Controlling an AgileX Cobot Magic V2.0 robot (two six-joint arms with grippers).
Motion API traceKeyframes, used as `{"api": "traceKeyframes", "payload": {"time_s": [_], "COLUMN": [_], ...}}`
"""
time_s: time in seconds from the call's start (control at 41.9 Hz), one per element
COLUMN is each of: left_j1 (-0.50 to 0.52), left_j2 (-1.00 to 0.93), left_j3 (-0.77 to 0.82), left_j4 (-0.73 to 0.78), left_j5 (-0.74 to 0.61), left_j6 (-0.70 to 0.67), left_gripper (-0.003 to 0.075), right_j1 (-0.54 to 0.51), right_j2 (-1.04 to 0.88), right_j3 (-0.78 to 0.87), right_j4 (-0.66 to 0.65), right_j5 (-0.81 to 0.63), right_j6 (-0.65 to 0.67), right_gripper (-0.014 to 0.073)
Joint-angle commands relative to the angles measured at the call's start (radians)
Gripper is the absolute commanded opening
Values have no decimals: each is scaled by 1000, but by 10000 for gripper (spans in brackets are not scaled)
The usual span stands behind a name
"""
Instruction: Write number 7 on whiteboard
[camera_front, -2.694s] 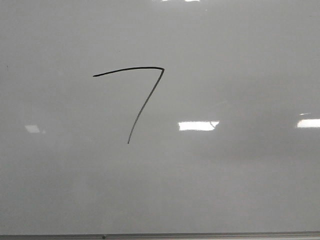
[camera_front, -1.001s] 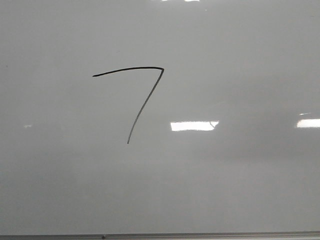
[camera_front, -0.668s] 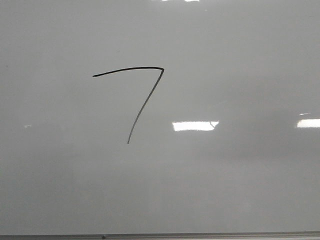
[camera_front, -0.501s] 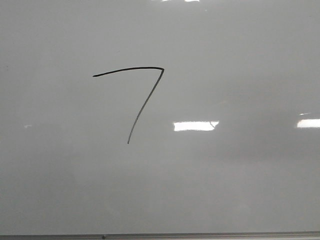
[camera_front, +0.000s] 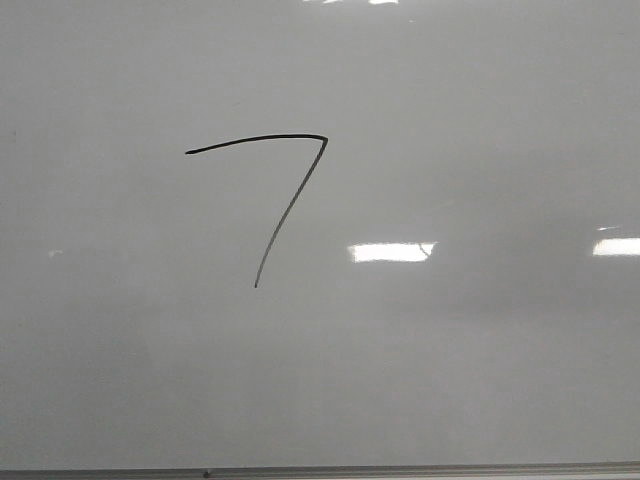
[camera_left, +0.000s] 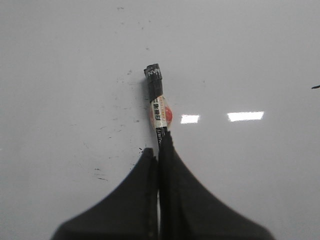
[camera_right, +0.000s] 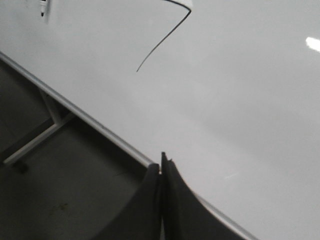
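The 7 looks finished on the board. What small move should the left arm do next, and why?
Probably draw the gripper further back from the whiteboard. The number 7 already has its bar and slanted stroke, and the left gripper is shut and empty, so nothing remains to write.

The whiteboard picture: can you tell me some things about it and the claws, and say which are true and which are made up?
1. The number 7 is drawn in black on the whiteboard. True.
2. The left claw is shut on nothing. True.
3. The right claw holds an eraser. False: it is shut on nothing.
4. The 7 is drawn in red. False: the line is black.
5. In the front view a claw covers the 7. False: no claw shows there.
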Motion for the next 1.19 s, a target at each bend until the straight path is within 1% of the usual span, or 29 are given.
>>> {"api": "traceKeyframes", "payload": {"time_s": [0.0, 0.095, 0.167, 0.238, 0.358, 0.405, 0.548, 0.691, 1.168], "left_j1": [2, 2, 2, 2, 2, 2, 2, 2, 2], "left_j2": [-14, -14, -14, -14, -14, -14, -14, -14, -14], "left_j3": [3, 3, 3, 3, 3, 3, 3, 3, 3], "left_j4": [-8, -8, -8, -8, -8, -8, -8, -8, -8], "left_j5": [-88, -88, -88, -88, -88, -88, -88, -88, -88], "left_j6": [-8, -8, -8, -8, -8, -8, -8, -8, -8], "left_gripper": [-20, -20, -20, -20, -20, -20, -20, -20, -20], "right_j1": [-29, -92, -154, -216, -297, -316, -347, -357, -357], "right_j2": [-28, -81, -126, -171, -255, -283, -348, -347, -347], "right_j3": [18, 111, 188, 264, 362, 394, 456, 453, 453], "right_j4": [-42, -57, -70, -116, -224, -242, -242, -244, -244], "right_j5": [-230, -405, -487, -532, -532, -529, -524, -471, -463], "right_j6": [2, 53, 113, 183, 319, 344, 348, 348, 348], "right_gripper": [-60, -60, -60, -60, -60, -60, -60, -60, -60]}}
